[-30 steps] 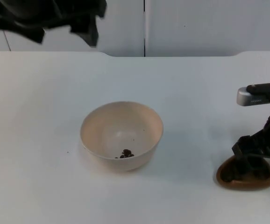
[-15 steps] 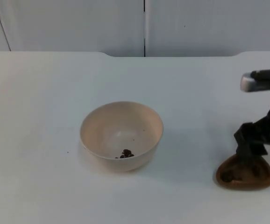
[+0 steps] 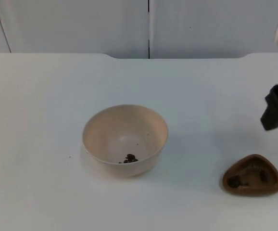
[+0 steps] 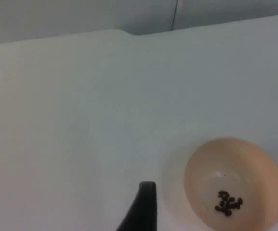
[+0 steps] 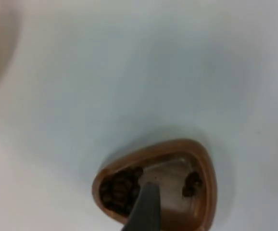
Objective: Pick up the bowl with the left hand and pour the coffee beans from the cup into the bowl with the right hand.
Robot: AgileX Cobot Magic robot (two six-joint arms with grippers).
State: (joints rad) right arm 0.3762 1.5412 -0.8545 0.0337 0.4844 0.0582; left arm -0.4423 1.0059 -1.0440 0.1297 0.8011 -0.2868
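Right hand (image 3: 276,114) hangs above the brown cup (image 3: 252,175), bowl (image 3: 125,138) well apart

The round cream bowl (image 3: 125,139) sits upright, a few dark coffee beans (image 3: 130,158) inside. The brown rounded-triangular cup (image 3: 252,175) stands upright, well right of it, with some beans in it.

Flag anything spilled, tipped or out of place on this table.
Nothing spilled or tipped. The bowl sits upright with a few coffee beans inside; the brown cup stands upright, some beans left in it. The right gripper hangs above the cup.
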